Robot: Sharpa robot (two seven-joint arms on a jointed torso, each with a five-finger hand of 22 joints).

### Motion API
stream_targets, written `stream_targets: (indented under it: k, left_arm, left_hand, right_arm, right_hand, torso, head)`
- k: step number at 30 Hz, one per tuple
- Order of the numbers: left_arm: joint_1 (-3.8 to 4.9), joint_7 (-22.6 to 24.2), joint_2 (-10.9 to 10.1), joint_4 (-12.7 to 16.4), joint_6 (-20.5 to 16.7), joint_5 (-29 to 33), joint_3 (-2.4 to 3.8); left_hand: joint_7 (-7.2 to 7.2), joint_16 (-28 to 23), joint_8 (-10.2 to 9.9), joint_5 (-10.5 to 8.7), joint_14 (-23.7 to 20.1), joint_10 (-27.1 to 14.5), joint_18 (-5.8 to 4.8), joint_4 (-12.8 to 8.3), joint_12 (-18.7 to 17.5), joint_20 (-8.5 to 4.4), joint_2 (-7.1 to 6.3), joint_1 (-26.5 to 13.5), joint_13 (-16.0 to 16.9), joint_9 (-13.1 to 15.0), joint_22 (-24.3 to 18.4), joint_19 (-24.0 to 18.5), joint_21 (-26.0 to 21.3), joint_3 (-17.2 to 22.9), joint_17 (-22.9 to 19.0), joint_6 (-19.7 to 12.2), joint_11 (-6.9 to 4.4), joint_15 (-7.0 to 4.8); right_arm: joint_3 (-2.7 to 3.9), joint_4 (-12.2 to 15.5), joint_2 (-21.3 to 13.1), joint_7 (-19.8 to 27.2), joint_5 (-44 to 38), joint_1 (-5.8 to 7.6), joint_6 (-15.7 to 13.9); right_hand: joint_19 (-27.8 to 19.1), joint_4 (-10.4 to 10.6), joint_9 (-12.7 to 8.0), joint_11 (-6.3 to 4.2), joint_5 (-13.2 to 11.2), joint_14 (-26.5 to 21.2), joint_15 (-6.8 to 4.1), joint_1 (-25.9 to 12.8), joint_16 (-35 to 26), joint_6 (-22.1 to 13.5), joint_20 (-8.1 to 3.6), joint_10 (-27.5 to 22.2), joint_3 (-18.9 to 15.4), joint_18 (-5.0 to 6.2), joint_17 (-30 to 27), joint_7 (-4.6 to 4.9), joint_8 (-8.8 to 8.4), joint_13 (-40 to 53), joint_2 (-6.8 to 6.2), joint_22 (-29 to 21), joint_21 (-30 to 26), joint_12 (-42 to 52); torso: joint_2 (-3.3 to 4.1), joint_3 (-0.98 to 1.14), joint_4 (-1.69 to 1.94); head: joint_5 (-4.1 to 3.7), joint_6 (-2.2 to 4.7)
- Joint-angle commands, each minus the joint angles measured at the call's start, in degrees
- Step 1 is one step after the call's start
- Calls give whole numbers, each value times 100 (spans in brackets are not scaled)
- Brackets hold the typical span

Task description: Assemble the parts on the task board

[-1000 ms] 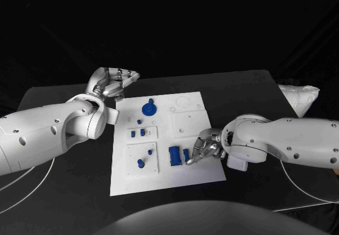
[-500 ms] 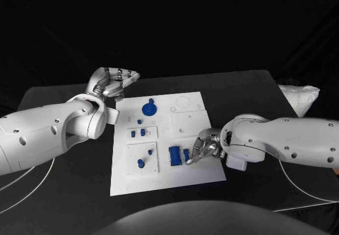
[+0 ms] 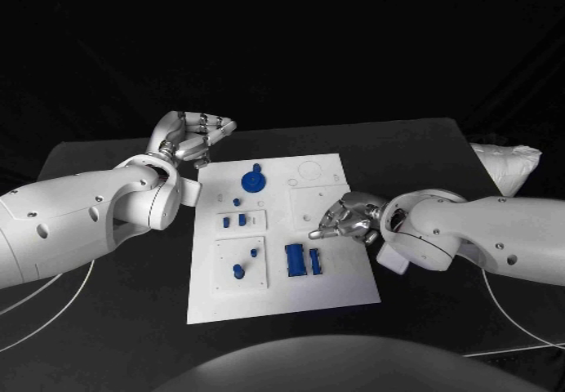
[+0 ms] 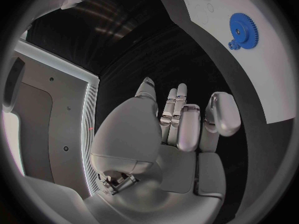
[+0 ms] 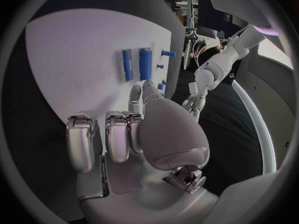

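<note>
Head camera high above, looking down on the task board (image 3: pixel 282 237), wrist cameras close behind each hand, all three views sharing the task board's blue parts.

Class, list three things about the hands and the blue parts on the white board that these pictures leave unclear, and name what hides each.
1. Head view: whether the right hand touches the white task board; its curled fingers cover the spot.
2. Head view: how the small blue parts sit in their recesses; too small.
3. Left wrist view: the blue toothed gear sits at the bent rim, and the picture's edge cuts off the board beyond.
</note>
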Motion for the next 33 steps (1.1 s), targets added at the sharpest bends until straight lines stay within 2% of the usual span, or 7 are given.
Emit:
stream_targets:
  k: [1,6,9,16,26,32,33]
  left_arm:
    - [-2,114,-21,39,-114,9,3]
    - [-46,414,-96,178,-764,147,2]
    - [-81,596,-160,269,-942,270,2]
    - [-223,1117,-287,532,-954,730,5]
    - [-462,1687,-361,791,-654,1431,7]
    - [-533,1792,-376,834,-553,1534,8]
    - [-528,1272,-379,807,-744,1267,1]
  left_hand:
    - [3,-49,-21,24,-48,-18,74,-5,-31,-16,51,-1,-5,-5,820,-24,-54,-35,-22,-32,17,5]
    - [-42,-386,43,111,-262,61,164,-3,-1,-30,98,186,-1,23,676,-291,-504,-72,-434,105,-17,-18]
    - [-37,-1861,33,180,-1191,63,503,-4,-18,-15,157,199,-9,18,-34,-1443,-2405,-183,-2010,124,-12,-7]
    - [158,-4657,-18,133,-3372,-314,607,-24,-158,378,215,60,-19,-8,-1657,-3177,-5283,-437,-4235,-34,242,434]
    - [284,-5771,-76,215,-5336,-1557,555,55,-238,754,-1291,-650,-45,-64,-3372,-4799,-6851,-398,-5530,-963,402,688]
    - [218,-5774,-32,315,-5793,-1935,644,59,-200,569,-1414,-785,-25,-43,-4390,-5811,-6890,-495,-5673,-1276,331,598]
    - [-116,-6413,-417,-132,-6543,-3285,335,-460,-576,171,-945,-2906,-392,-421,-5290,-6378,-7156,-120,-6183,-2585,69,375]
  right_arm:
    - [10,-267,166,2187,852,22,-811]
    - [38,-828,543,3461,1647,29,-1051]
    - [62,-1145,792,3981,2127,8,-1081]
    - [102,-1618,1234,4667,3095,-62,-682]
    - [151,-1711,1402,5142,3409,-79,-587]
    - [160,-1694,1426,5223,3357,-80,-642]
    - [157,-1703,1413,4907,3275,-76,-713]
  right_hand:
    - [620,126,-314,145,75,596,42,49,23,-264,14,600,-20,-81,1507,183,-448,1479,51,1507,26,-22]
    - [-1208,407,-1457,607,268,-313,514,101,-1239,-732,387,600,-54,442,283,561,-1546,1479,124,592,-2448,-22]
    - [-3289,613,-1828,647,442,-2629,681,22,-4205,-1164,582,-2854,-111,849,-2087,744,-1874,-771,142,-647,-5408,-3171]
    - [-5314,688,-2963,1621,726,-5368,1661,-1087,-6754,-3394,1133,-5589,-727,446,-3874,700,-2603,-3556,413,-2278,-7881,-6706]
    - [-7909,689,-4198,1180,-153,-7741,1220,-1656,-8176,-5103,1003,-7532,-1375,668,-6068,242,-2604,-5418,523,-6035,-8833,-7734]
    - [-8048,686,-4263,1093,-147,-7894,1113,-1642,-8232,-5174,912,-7656,-1387,780,-6368,195,-2514,-5676,514,-6373,-8853,-7668]
    - [-8380,182,-4551,814,-552,-8404,931,-3404,-8454,-5608,587,-7865,-841,471,-6719,-112,-2956,-6246,221,-6719,-8974,-8112]
  torso:
    - [5,17,-42]
    - [16,36,-47]
    - [28,42,-50]
    - [56,52,12]
    - [97,20,41]
    - [98,19,24]
    - [97,24,34]
  head:
    - [129,1]
    - [274,69]
    - [388,194]
    - [538,374]
    - [659,583]
    - [669,633]
    - [656,608]
